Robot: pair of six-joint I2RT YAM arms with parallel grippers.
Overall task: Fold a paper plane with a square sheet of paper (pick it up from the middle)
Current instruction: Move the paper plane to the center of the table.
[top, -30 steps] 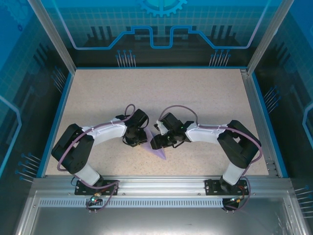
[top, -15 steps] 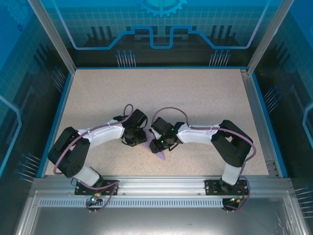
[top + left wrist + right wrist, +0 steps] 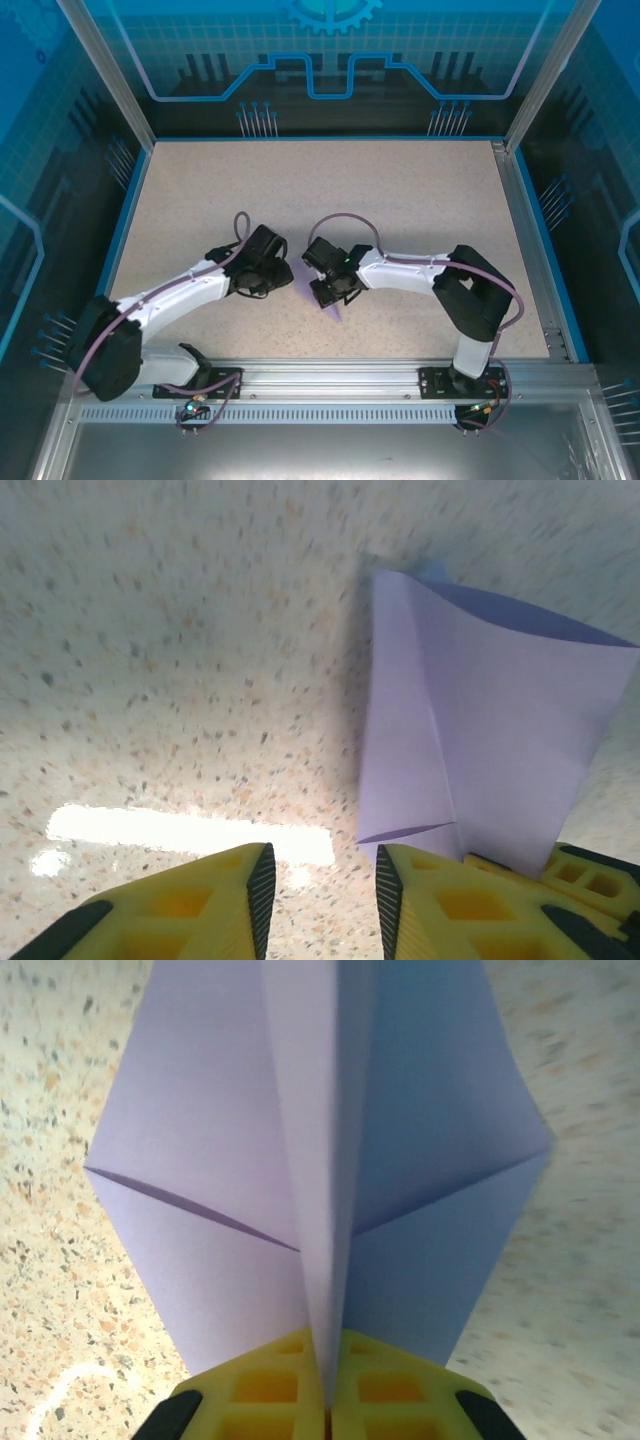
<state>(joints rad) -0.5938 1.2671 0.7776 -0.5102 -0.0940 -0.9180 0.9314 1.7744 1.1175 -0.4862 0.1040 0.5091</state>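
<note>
From overhead, most of the lavender paper is hidden under my right gripper. A small pointed tip pokes out just below the centre of the frame, on the speckled beige table.

The right wrist camera is clearer. The two yellow fingers are pressed together at the bottom edge, pinching a raised centre ridge of the paper, and their lower parts are cut off. Above them the paper fans out in a kite shape, thin and matte. Sharp diagonal creases run from the side corners to the ridge, and the frame cuts off the top. The right half lies in shadow and reads bluer.

My left gripper sits at the bottom of its wrist view, jaws apart with bare table between them and nothing gripped. The paper stands right of that gap. Its lower end is hidden behind the finger at the lower right, so I cannot tell whether they touch. The table beyond is blurred.
</note>
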